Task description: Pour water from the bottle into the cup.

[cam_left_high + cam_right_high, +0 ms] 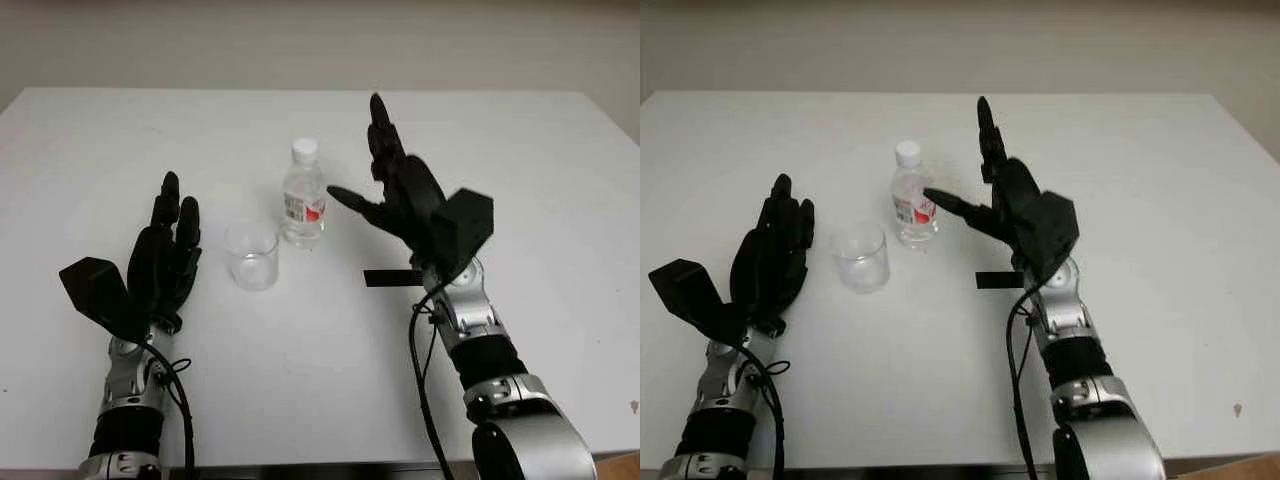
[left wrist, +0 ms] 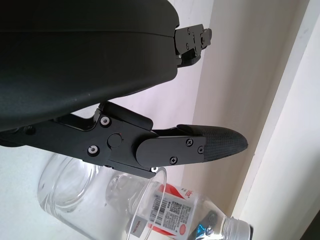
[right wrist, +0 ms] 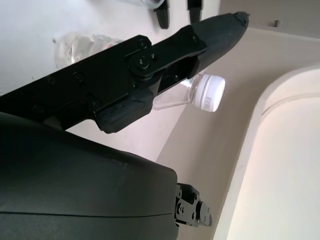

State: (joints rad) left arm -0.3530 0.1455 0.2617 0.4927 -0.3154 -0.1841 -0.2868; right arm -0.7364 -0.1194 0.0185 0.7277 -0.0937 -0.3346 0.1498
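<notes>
A clear cup (image 1: 252,257) is standing on the white bench (image 1: 560,180) just left of the bottle (image 1: 303,195), nothing blocking either. The right hand (image 1: 400,190) is hovering released just right of the upright, white-capped, red-labelled bottle, not touching. The left hand (image 1: 165,250) is idling released left of the cup.

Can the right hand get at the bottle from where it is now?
Probably yes. The right hand is open just right of the upright, capped bottle, with bare table between them. The cup stands on the bottle's other side, out of the way.
</notes>
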